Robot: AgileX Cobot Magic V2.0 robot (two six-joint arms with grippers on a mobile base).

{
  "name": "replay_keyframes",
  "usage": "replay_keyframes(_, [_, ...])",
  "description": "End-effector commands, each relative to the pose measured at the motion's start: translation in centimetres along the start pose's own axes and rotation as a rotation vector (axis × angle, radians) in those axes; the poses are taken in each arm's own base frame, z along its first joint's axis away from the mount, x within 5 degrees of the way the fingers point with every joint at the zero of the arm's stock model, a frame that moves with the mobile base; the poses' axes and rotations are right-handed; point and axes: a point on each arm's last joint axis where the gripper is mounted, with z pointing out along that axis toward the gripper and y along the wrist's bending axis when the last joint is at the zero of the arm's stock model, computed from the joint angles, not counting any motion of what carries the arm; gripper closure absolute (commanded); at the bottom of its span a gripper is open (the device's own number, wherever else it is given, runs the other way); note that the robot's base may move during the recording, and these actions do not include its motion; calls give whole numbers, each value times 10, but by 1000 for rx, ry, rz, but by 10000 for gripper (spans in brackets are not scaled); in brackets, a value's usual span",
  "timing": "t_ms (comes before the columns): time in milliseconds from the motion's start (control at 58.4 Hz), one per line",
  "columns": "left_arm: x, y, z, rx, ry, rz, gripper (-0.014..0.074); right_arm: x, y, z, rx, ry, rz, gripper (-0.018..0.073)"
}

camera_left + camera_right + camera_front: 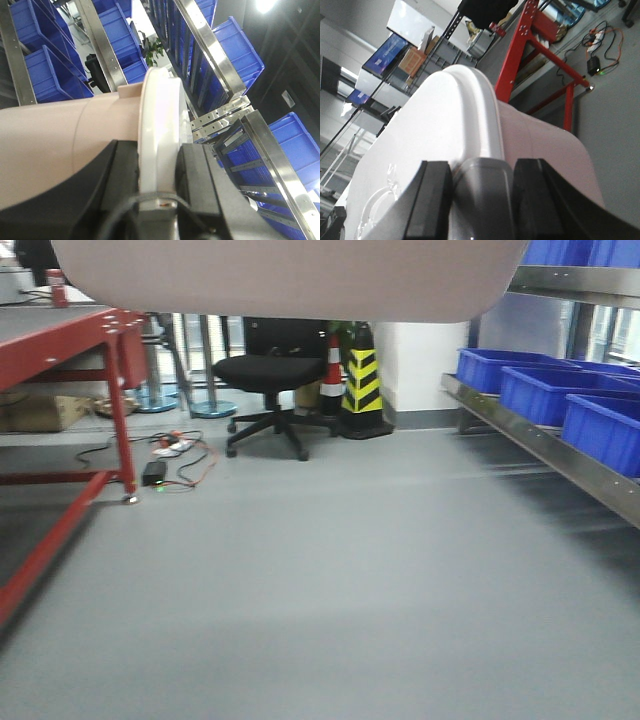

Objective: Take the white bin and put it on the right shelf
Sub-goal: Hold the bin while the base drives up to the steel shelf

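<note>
Our left gripper [157,167] is clamped on the lid rim of the white bin [50,145], with one black finger on each side of the rim. Our right gripper [482,192] is closed on the bin's grey handle piece [482,180] at the lid edge, a finger pressed against each side. The bin hangs lifted above the grey floor [320,590]. To the right of the bin stands the right shelf [530,443] holding blue crates [535,390]. To the bin's left is the red-framed table [60,340].
</note>
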Motion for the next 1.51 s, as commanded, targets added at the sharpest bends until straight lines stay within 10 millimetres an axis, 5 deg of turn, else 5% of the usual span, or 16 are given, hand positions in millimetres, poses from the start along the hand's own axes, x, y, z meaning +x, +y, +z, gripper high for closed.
replay_keyframes(0, [34, -50, -4, 343, 315, 61, 722, 12, 53, -8, -329, 126, -2, 496])
replay_keyframes(1490, [34, -50, -4, 343, 315, 61, 722, 11, 52, -8, -314, 114, -1, 496])
